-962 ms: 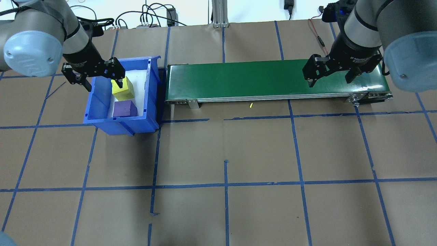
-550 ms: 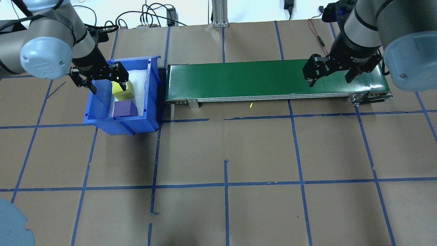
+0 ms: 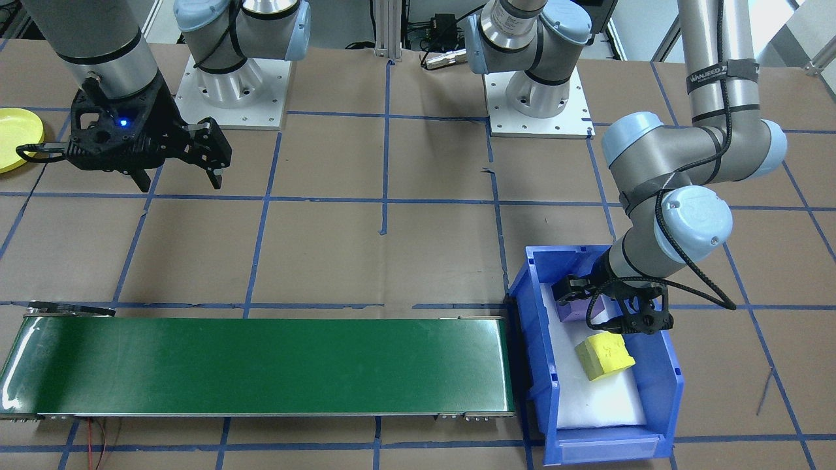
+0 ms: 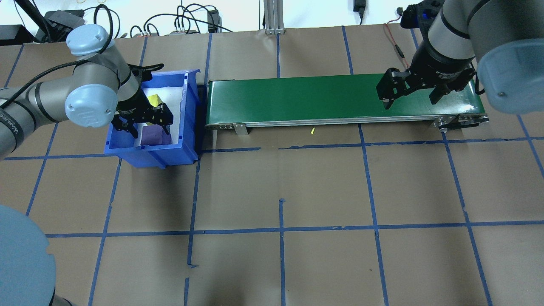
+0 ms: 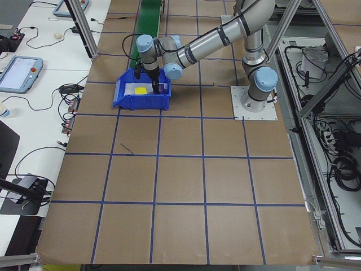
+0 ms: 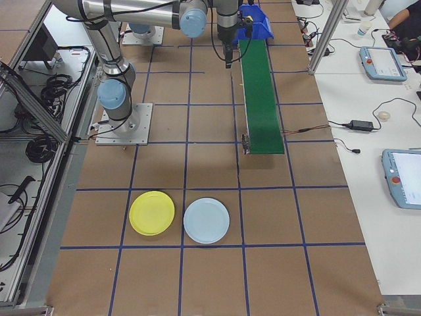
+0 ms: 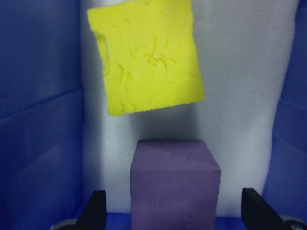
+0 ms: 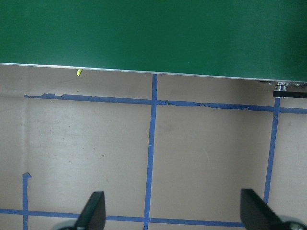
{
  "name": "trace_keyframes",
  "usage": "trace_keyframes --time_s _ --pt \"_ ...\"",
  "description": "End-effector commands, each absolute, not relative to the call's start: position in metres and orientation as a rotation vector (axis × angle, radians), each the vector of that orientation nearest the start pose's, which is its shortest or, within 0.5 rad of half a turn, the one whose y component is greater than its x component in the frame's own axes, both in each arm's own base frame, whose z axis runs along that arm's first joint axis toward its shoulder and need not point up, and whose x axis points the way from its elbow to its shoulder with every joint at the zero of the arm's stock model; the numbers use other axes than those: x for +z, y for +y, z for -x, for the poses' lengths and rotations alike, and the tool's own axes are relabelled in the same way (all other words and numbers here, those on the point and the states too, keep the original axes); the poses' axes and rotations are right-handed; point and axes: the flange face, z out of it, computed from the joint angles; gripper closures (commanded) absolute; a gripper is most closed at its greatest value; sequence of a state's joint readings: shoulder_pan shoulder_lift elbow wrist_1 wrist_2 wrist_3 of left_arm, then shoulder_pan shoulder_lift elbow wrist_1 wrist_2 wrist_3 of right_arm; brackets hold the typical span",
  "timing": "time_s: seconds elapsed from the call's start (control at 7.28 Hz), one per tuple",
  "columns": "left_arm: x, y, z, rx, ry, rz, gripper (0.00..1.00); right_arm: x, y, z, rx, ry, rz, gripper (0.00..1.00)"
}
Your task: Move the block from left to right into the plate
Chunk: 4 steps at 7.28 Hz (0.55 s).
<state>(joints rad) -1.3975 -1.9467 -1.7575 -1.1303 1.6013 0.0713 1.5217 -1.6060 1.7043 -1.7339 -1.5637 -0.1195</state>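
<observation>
Left gripper (image 4: 145, 126) over purple block (image 7: 175, 184) in blue bin (image 4: 182, 142), fingers apart, nothing gripped.
Yellow block (image 7: 147, 54) just behind it. Right gripper (image 4: 411, 96) spread above bare worktop beside conveyor (image 4: 297, 100). Yellow plate (image 6: 152, 212) on worktop, well apart.

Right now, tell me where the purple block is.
The purple block sits in the blue bin, at the overhead view's left, near the bin's front wall, between the open left gripper's fingers, with the yellow block behind it.
</observation>
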Motion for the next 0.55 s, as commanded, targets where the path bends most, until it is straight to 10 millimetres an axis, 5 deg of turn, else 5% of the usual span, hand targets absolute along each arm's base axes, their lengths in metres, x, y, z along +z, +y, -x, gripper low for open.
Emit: trace_keyframes --time_s 0.0,0.41 --pt "0.232 -0.587 0.030 0.224 3.119 0.160 0.70 0.455 -0.487 -0.110 -0.094 3.137 0.111 0.00" --pt "0.285 -0.606 0.026 0.066 3.112 0.152 0.76 0.455 -0.487 -0.110 -0.104 3.136 0.111 0.00"
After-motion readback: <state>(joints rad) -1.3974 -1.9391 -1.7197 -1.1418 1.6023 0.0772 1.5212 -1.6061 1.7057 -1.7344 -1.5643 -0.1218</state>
